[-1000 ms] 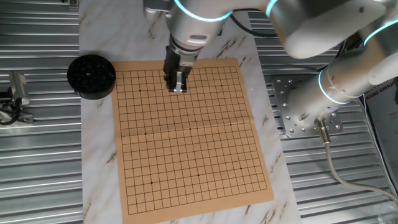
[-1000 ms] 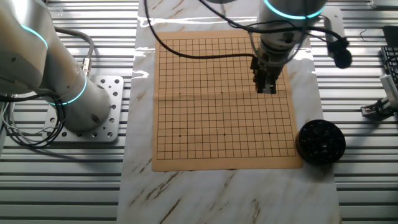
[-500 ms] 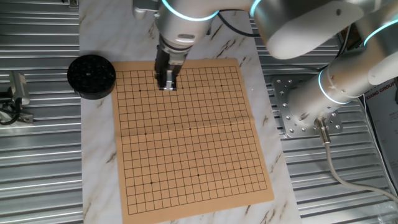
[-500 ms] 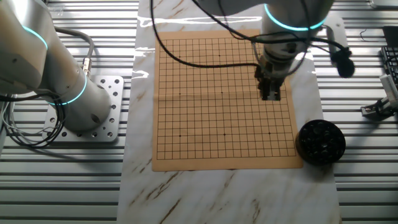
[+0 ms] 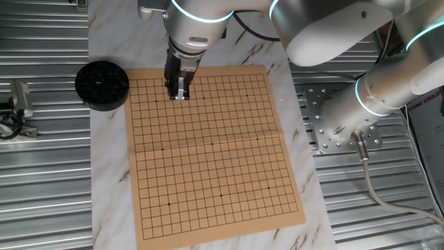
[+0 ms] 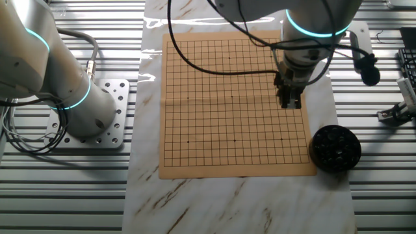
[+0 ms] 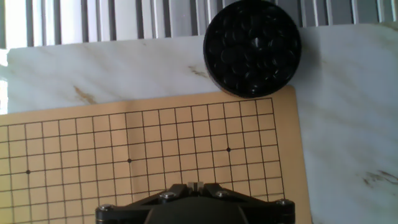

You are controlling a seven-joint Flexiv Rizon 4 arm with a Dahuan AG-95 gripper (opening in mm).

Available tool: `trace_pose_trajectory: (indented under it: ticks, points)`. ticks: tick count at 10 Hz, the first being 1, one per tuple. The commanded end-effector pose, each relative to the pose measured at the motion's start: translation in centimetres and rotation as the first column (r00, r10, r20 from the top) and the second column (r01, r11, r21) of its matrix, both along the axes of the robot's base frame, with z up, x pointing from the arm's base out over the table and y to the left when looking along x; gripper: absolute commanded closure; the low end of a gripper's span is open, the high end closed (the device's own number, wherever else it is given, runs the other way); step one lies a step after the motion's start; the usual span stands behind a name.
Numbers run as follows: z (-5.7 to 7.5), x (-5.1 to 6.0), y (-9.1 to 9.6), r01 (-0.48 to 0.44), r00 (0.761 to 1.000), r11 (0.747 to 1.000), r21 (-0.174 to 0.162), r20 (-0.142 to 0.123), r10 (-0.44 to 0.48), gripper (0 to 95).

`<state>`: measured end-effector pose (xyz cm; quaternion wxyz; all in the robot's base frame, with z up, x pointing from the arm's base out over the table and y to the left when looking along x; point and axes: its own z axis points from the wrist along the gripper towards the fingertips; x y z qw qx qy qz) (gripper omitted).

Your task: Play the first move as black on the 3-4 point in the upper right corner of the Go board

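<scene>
The tan Go board (image 5: 215, 160) with its black grid lies flat on a marbled mat, and no stone shows on it. My gripper (image 5: 178, 94) hovers over the board's edge rows on the side nearest the round black ribbed bowl (image 5: 102, 85). In the other fixed view the gripper (image 6: 290, 103) is above and left of the bowl (image 6: 335, 148). The hand view looks down on the board (image 7: 93, 155) and on the bowl (image 7: 252, 47), which is full of black stones. The fingertips (image 7: 196, 184) are pressed together, with nothing seen between them.
A second arm's base (image 5: 347, 125) (image 6: 84, 107) is bolted to a plate beside the board. The marbled mat (image 5: 111, 180) lies on a slatted metal table. A metal clamp (image 5: 17, 104) sits at the left edge. A black cable and plug (image 6: 367, 65) hang near the arm.
The gripper has slid across the board towards the bowl: leftwards in one fixed view, right and down in the other. Its fingers have stayed together.
</scene>
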<state>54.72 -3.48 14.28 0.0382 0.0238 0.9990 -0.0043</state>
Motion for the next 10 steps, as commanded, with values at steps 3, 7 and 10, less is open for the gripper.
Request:
trace_pose_trajectory:
  ticks: [3, 7, 10]
  points:
    - [-0.5, 0.6, -0.7, 0.001, 1.0, 1.0, 0.002, -0.001, -0.001, 95.0]
    - [-1.5, 1.5, -1.0, 0.009, 1.0, 1.0, 0.002, -0.004, -0.009, 95.0]
    - [-2.1, 1.8, -1.4, 0.01, 1.0, 1.0, 0.003, 0.0, -0.01, 95.0]
